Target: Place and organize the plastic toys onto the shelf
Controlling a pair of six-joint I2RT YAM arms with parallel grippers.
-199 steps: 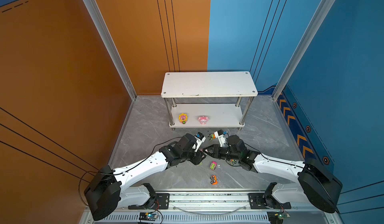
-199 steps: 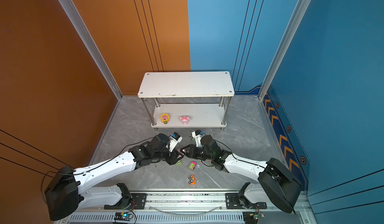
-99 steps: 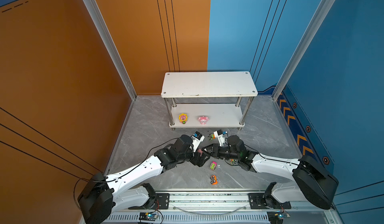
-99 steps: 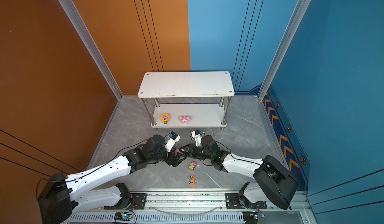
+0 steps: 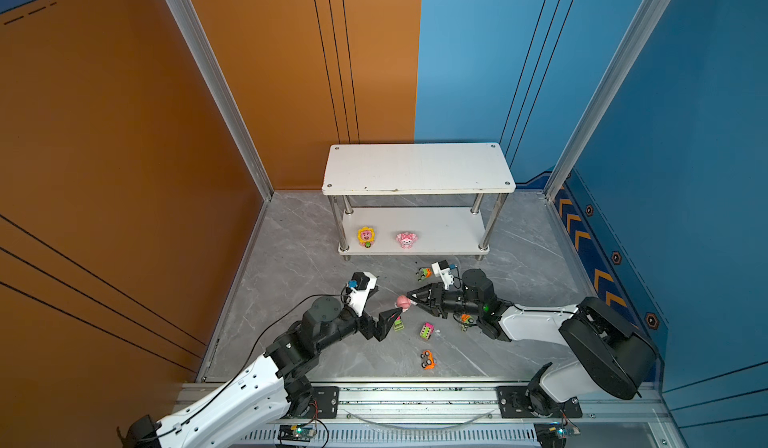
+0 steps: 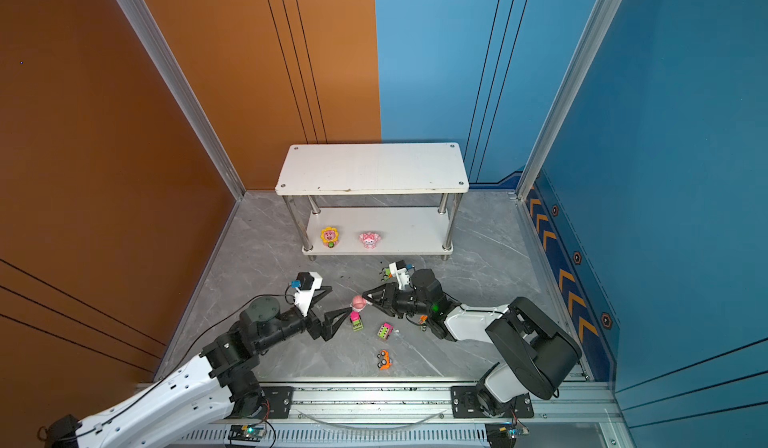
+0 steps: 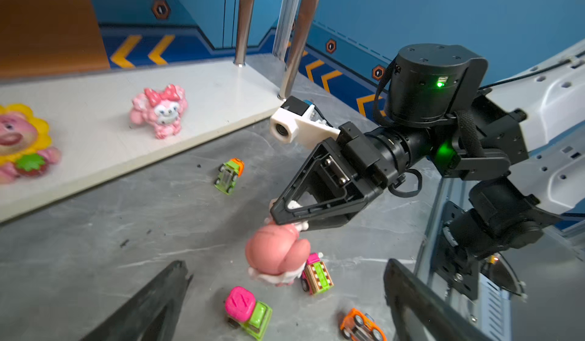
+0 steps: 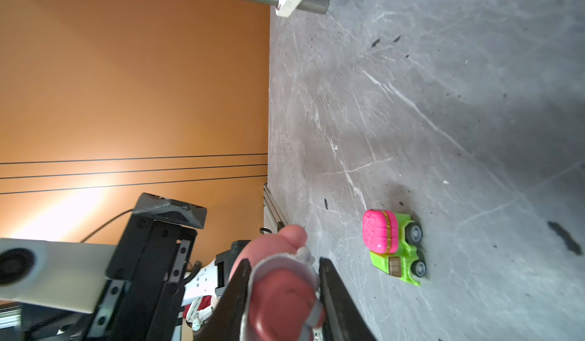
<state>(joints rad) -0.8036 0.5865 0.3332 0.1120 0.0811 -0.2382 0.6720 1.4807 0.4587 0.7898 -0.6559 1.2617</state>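
I have the right fingers point(image 7: 316, 216) clamped on the pink round-headed figurine point(image 5: 402, 301), holding it over the bench point(image 5: 299, 258) in front of the shelf point(image 5: 417, 167), apart from its lower board. The left fingers point(image 7: 152, 311) are spread wide on either side of that figurine, not touching it (as far as the wrist view lets me judge). A sunflower figurine point(image 5: 366, 236) and a pink bow figurine point(image 5: 406, 240) stand on the shelf's lower board. On the bench in front of the shelf lie a green-orange car point(image 5: 424, 273) nearest it, then a pink-green truck point(image 5: 398, 324), a striped pink car point(image 5: 427, 330), and an orange car point(image 5: 427, 359) farthest out.
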